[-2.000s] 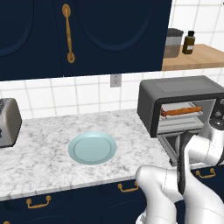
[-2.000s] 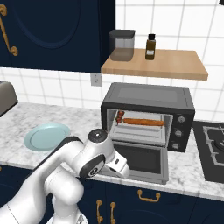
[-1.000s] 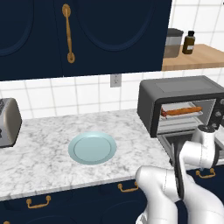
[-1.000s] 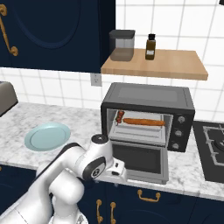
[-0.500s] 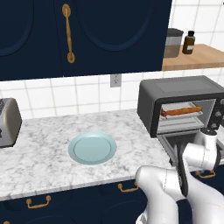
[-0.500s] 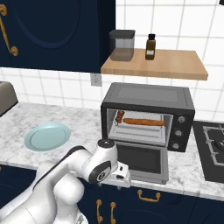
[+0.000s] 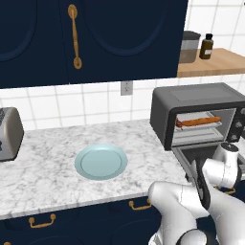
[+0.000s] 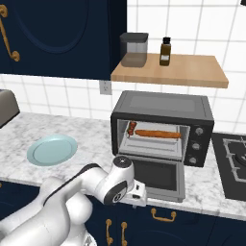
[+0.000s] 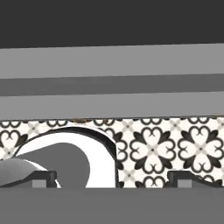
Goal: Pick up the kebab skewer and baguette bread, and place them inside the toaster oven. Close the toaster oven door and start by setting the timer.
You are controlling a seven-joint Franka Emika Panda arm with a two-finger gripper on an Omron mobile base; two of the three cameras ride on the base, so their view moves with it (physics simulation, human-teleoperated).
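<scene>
The toaster oven (image 7: 201, 103) (image 8: 163, 108) stands on the counter with its door (image 8: 156, 175) (image 7: 196, 153) folded down flat. On the rack inside lie the baguette bread (image 8: 158, 134) (image 7: 198, 122) and, at its left end, the kebab skewer (image 8: 131, 127). My gripper (image 8: 139, 192) sits low at the left of the door's front edge, below counter height. In the hand view my gripper (image 9: 112, 177) is open, fingertips (image 9: 43, 176) wide apart with nothing between them. The door's grey bar handle (image 9: 112, 61) runs across just above them, with patterned floor behind.
A light-blue plate (image 7: 101, 161) (image 8: 52, 149) lies on the marble counter left of the oven. A silver toaster (image 7: 9, 134) stands at the far left. A stove (image 8: 233, 163) adjoins the oven's right. Above, a wooden shelf (image 8: 192, 69) carries a jar and a bottle.
My arm has swung right and down, and the hand has come lower, up to the front edge of the open door. The food and door have not moved.
</scene>
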